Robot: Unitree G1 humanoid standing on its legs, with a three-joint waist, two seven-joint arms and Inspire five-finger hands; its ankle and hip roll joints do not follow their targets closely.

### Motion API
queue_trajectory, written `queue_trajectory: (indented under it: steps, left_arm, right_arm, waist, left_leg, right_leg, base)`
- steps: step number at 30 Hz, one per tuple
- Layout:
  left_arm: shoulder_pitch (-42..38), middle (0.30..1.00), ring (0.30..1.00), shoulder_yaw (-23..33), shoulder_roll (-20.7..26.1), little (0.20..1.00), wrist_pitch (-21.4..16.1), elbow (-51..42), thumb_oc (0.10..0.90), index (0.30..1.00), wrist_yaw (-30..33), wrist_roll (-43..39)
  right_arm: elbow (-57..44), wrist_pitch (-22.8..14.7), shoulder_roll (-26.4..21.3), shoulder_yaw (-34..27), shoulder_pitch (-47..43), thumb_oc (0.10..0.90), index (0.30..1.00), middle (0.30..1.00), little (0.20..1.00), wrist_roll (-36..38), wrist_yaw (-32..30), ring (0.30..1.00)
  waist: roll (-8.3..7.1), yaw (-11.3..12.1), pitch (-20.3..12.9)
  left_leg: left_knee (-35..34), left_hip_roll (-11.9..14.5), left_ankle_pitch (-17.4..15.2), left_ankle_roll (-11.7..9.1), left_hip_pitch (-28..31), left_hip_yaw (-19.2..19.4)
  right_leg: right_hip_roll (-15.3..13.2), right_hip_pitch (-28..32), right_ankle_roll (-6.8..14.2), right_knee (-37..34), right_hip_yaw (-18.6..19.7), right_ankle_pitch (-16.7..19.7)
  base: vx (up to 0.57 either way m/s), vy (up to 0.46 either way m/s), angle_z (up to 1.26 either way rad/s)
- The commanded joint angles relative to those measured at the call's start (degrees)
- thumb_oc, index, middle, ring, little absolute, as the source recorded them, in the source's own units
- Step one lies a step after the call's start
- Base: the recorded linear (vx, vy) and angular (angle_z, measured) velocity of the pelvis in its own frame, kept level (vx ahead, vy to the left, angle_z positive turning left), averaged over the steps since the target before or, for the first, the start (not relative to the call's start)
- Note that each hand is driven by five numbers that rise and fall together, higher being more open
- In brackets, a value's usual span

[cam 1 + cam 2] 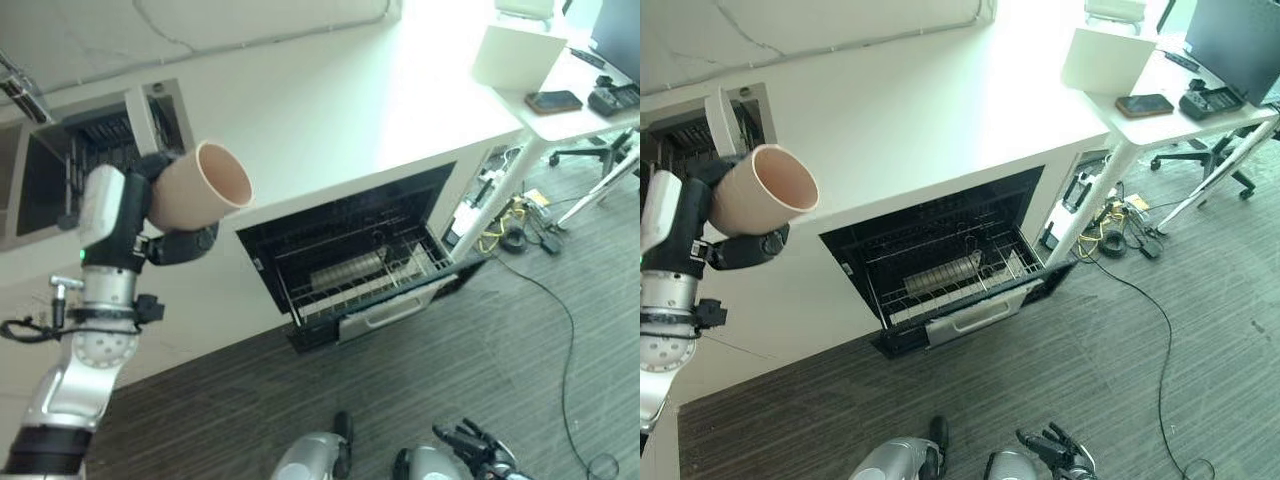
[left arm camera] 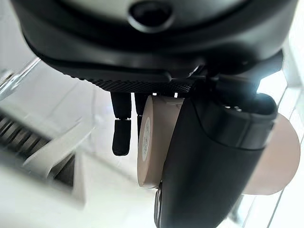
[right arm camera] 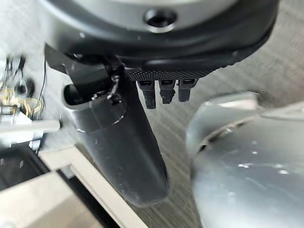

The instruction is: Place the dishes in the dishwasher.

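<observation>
The left hand (image 1: 165, 225) holds a pale pink cup (image 1: 200, 188) raised above the white counter (image 1: 330, 110), its fingers and thumb curled round the cup's wall and base, mouth tipped outward. In the left wrist view the thumb lies across the cup's side wall while the fingers (image 2: 121, 133) reach past its bottom side. The right hand (image 1: 470, 442) hangs low over the floor, well apart from the counter; its wrist view shows the fingers (image 3: 165, 91) relaxed and holding nothing.

Handling, as judged: the cup looks rigid, smooth-walled and light, probably plastic or glazed ware. A smooth wall may slip under a loose hold, so a wrap round the mid-body, as taken here, suits it better than a pinch at the rim. If ceramic, it would chip against wire.

Below the counter's front edge the dishwasher (image 1: 350, 260) stands open, its wire rack (image 1: 365, 272) drawn partly out with a pale ribbed item lying in it; the cup is well to the side of and above this rack, not yet over it. A sink recess (image 1: 45, 165) with a dark rack sits behind the cup. The floor (image 1: 420, 370) is dark striped carpet; beyond the counter's far end stand a white desk (image 1: 570, 110) bearing a phone (image 1: 553, 101), and an office chair (image 1: 600, 150).
</observation>
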Motion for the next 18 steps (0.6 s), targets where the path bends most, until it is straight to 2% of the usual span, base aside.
queue_trajectory:
  steps: [1, 5, 9, 15, 18]
  left_arm:
    - [1.07, 0.3, 0.3, 7.96, 3.29, 0.3, -5.07, -2.72, 0.4, 0.3, 2.32, -4.14]
    - [2.7, 0.3, 0.3, 9.49, 3.74, 0.3, -4.04, -3.89, 0.4, 0.3, 0.49, -6.19]
    - [3.05, 0.3, 0.3, 10.23, 4.76, 0.3, -3.18, -4.78, 0.4, 0.3, -0.46, -7.4]
    - [3.55, 0.3, 0.3, 11.42, 6.0, 0.3, -2.29, -5.4, 0.4, 0.3, 0.1, -8.72]
    - [3.35, 0.3, 0.3, 11.43, 6.12, 0.3, -2.19, -5.43, 0.4, 0.3, -1.93, -10.58]
  right_arm:
    - [2.69, -0.33, -2.9, -0.56, 1.73, 0.8, 0.9, 0.9, 0.9, -0.94, 0.18, 0.9]
    - [3.18, -0.13, -2.86, 0.13, 2.03, 0.8, 0.9, 0.9, 0.9, -1.23, -0.56, 0.9]
    - [2.78, 0.14, -3.81, -0.15, 2.55, 0.8, 0.9, 0.9, 0.9, -0.66, -0.58, 0.9]
    - [3.39, 0.26, -5.09, -0.42, 2.98, 0.8, 0.9, 0.9, 0.9, -1.09, 0.28, 0.9]
    - [3.65, -0.34, -5.29, 0.19, 2.78, 0.8, 0.9, 0.9, 0.9, -1.14, 1.26, 0.9]
  waist:
    - [-0.12, 0.43, -4.8]
    - [-1.16, 1.25, -6.42]
    - [-1.7, 1.05, -6.82]
    - [-1.63, 1.05, -6.78]
    - [-1.42, 1.15, -7.0]
  left_leg:
    - [5.19, 5.41, -10.01, -5.69, -2.13, -4.23]
    - [5.19, 7.83, -10.08, -7.09, -1.79, -2.89]
    - [5.19, 9.66, -9.85, -8.15, -1.21, -2.73]
    - [5.19, 11.27, -9.31, -9.52, -0.78, -2.43]
    - [5.19, 11.83, -8.97, -10.29, -0.91, -2.78]
  right_leg:
    - [-0.15, 2.05, 1.87, 0.42, -2.11, 3.54]
    - [-0.2, 3.13, 1.52, 0.42, -3.6, 1.62]
    - [0.88, 4.47, 0.45, 0.42, -4.34, 0.04]
    - [1.68, 5.29, -0.53, 0.42, -6.03, -1.19]
    - [2.19, 5.45, -1.09, 0.42, -6.83, -1.73]
  base:
    - [0.15, -0.295, 0.78]
    - [0.12, -0.214, -0.01]
    - [0.09, -0.162, 0.04]
    - [0.03, -0.101, 0.17]
    - [0.04, -0.114, 0.02]
